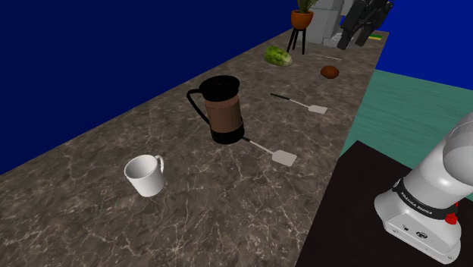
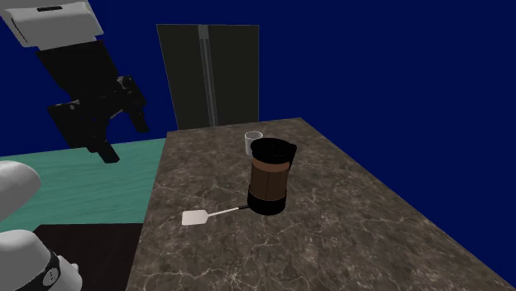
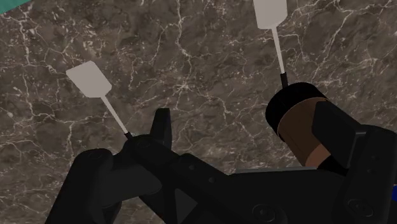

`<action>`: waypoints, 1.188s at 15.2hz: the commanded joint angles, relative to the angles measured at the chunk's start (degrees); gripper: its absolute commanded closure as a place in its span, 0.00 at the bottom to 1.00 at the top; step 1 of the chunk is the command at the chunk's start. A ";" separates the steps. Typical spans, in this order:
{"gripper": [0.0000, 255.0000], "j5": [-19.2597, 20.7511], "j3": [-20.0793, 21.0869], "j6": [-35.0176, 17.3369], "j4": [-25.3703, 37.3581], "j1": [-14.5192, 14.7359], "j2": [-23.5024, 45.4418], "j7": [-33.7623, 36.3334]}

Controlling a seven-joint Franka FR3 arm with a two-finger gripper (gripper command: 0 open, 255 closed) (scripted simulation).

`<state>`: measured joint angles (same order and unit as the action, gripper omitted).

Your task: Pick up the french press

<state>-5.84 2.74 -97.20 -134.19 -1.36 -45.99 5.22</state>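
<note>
Nearby, white mug (image 1: 145, 174) near french press (image 1: 223, 114), spatula (image 1: 274, 154) at its base, end effector (image 3: 247, 118) spread wide, empty.

A: What colour is the arm (image 1: 447, 163)?
B: White links, dark joints. One dark band (image 1: 423, 200) carries small white letters, with a little red part (image 1: 452, 219) beside it.
A: And the gripper (image 3: 247, 114)?
B: All black, blocky.

Dim, flat, even light with only faint soft shadows
</note>
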 commanded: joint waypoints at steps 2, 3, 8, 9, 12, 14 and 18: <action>0.00 -0.19 0.96 -0.55 1.32 0.22 2.26 0.71; 0.00 -0.32 1.90 -1.05 2.70 0.41 4.53 1.43; 0.00 -0.10 6.49 -2.66 10.61 1.02 16.09 5.18; 0.00 0.13 7.38 -2.80 12.39 1.10 18.44 5.99; 0.00 1.24 9.98 -2.84 18.16 1.35 25.63 8.53; 0.00 2.33 11.65 -2.53 22.37 1.57 30.55 10.33; 0.00 5.36 14.64 -1.00 31.83 2.52 40.82 14.14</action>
<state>-1.24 16.63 -98.56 -104.51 0.87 -7.60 18.35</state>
